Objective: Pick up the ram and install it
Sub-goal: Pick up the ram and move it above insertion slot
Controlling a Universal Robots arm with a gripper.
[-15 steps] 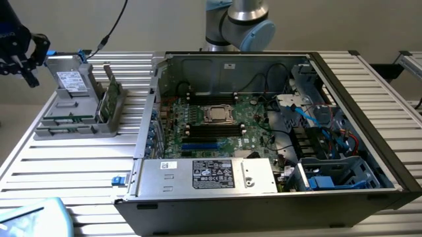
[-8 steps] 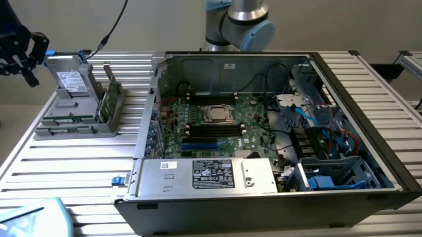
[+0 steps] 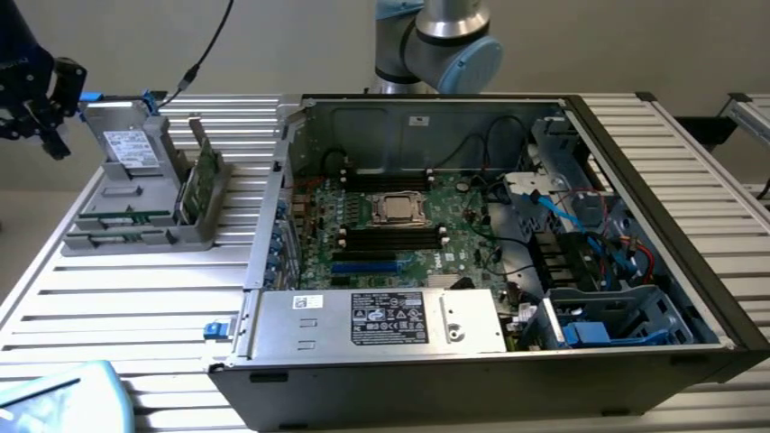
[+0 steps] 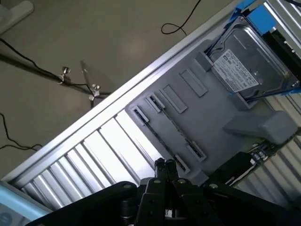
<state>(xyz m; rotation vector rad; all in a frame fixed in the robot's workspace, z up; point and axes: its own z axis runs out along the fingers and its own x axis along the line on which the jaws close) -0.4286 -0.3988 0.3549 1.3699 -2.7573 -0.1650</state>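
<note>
**Gripper clenched on nothing, beside the parts holder**

The gripper (image 4: 164, 165) is clenched, its fingertips (image 4: 160, 163) pressed together with nothing between them. In the wrist view it hangs over the ribbed metal tabletop (image 4: 101, 150), close to the edge of the grey parts holder (image 4: 197, 117) and touching neither. In the exterior view the gripper (image 3: 50, 135) sits off the holder's (image 3: 126, 236) far side, toward the exterior view's left, near the tabletop's edge.

The ram (image 3: 135, 216) appears as a thin dark-green strip low in the front part of the holder, apart from the gripper; how it is seated cannot be told. Further back, the holder carries a grey drive (image 3: 129, 149) with a white sticker and blue clips, leaning upright. A taller green card (image 3: 205, 183) stands on edge beside the drive.

To the exterior view's right of the holder, an open computer case (image 3: 673, 225) lies on the tabletop with its motherboard (image 3: 463, 230) exposed. The arm (image 3: 439, 41) rises behind the case.
</note>
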